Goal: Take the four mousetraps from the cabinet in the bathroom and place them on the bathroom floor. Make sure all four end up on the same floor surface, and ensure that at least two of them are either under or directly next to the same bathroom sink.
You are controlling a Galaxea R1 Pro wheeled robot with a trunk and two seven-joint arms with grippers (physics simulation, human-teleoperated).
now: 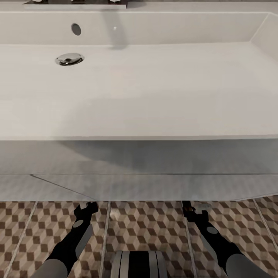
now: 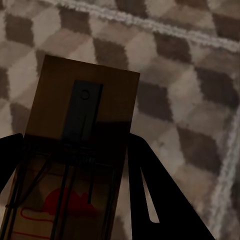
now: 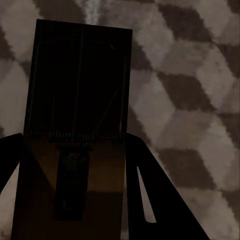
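Observation:
Each wrist view has a tan-brown mousetrap held flat between dark fingers, just above the cube-patterned bathroom floor (image 1: 146, 227). My left gripper (image 2: 75, 165) is shut on a mousetrap (image 2: 82, 115) whose dark wire and red mark face the camera. The mousetrap (image 3: 80, 100) in my right gripper (image 3: 75, 170) lies in deep shadow. In the head view the left gripper (image 1: 87, 210) and right gripper (image 1: 192, 211) hang low over the tiles, right in front of the white drawer unit (image 1: 154, 181) that carries the wide white sink (image 1: 154, 88). The cabinet is in view.
The sink's front rim overhangs the drawer unit, and its chrome drain (image 1: 69, 59) sits at the back left. Pale grout lines (image 2: 150, 22) cross the tiles. My grey base (image 1: 139, 264) stands between the two arms at the lower edge.

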